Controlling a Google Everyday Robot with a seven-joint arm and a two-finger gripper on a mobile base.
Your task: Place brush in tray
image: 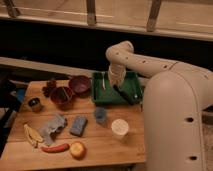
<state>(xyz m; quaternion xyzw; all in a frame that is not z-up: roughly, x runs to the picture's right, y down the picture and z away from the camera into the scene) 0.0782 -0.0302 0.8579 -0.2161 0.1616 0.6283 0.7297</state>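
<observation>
The green tray (132,84) sits at the back right of the wooden table. The black brush (124,95) is slanted across the tray's middle, its upper end right at my gripper (115,83). My gripper hangs from the white arm over the tray's centre, pointing down, at the brush's upper end. I cannot tell whether it touches the brush. A small pale utensil (103,80) lies in the tray's left part.
A maroon bowl (80,84) and a red bowl (62,95) stand left of the tray. A blue cup (100,115), a white cup (120,128), a blue sponge (78,125), a grey cloth (52,128), a banana (31,135) and an apple (77,150) lie in front.
</observation>
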